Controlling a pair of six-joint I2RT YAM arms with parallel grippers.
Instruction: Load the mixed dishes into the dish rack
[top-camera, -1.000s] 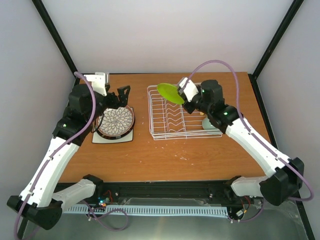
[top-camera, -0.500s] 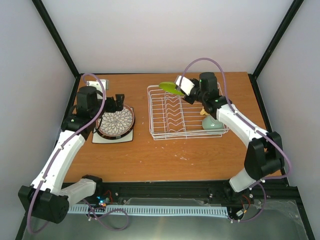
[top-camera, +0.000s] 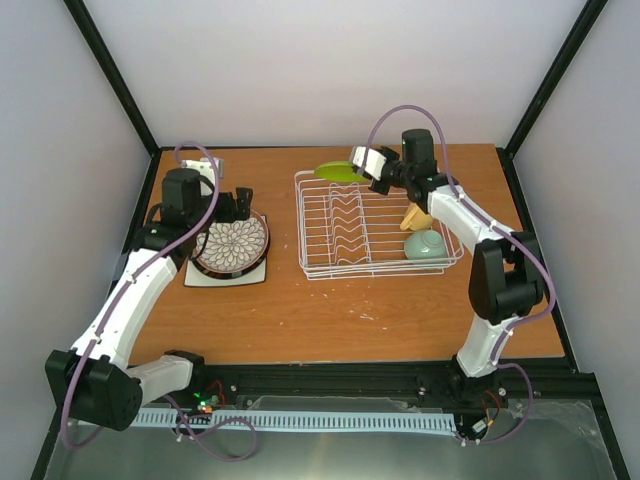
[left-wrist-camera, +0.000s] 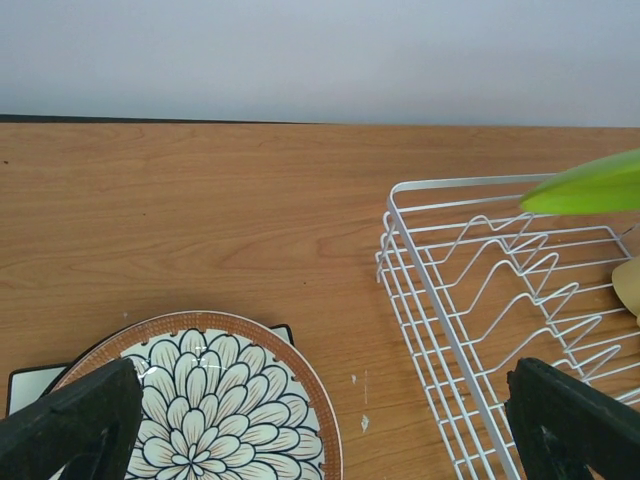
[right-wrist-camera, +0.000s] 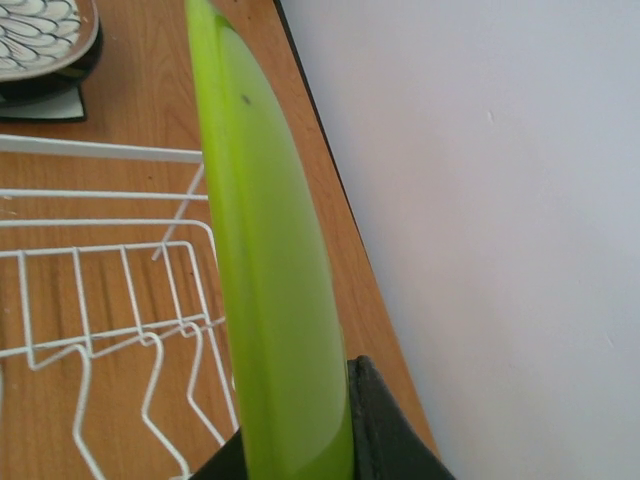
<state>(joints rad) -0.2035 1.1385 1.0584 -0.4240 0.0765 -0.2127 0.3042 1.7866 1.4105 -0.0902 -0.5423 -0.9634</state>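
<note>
My right gripper (top-camera: 368, 169) is shut on the lime-green plate (top-camera: 338, 172) and holds it edge-on over the far left corner of the white wire dish rack (top-camera: 303, 224). In the right wrist view the plate (right-wrist-camera: 265, 300) fills the middle, with the rack (right-wrist-camera: 60, 260) below. A mint-green bowl (top-camera: 425, 245) and a yellow mug (top-camera: 415, 217) sit in the rack's right end. My left gripper (top-camera: 243, 202) is open, well above the brown floral plate (top-camera: 232, 244). That plate (left-wrist-camera: 215, 400) lies stacked on a white square plate (top-camera: 203, 277).
Black frame posts (top-camera: 112, 72) rise at both back corners. The table's far edge and the wall run close behind the rack (left-wrist-camera: 470, 300).
My right arm has carried the lime-green plate toward the rack's far edge and turned it more edge-on. My left gripper has dropped closer to the floral plate.
</note>
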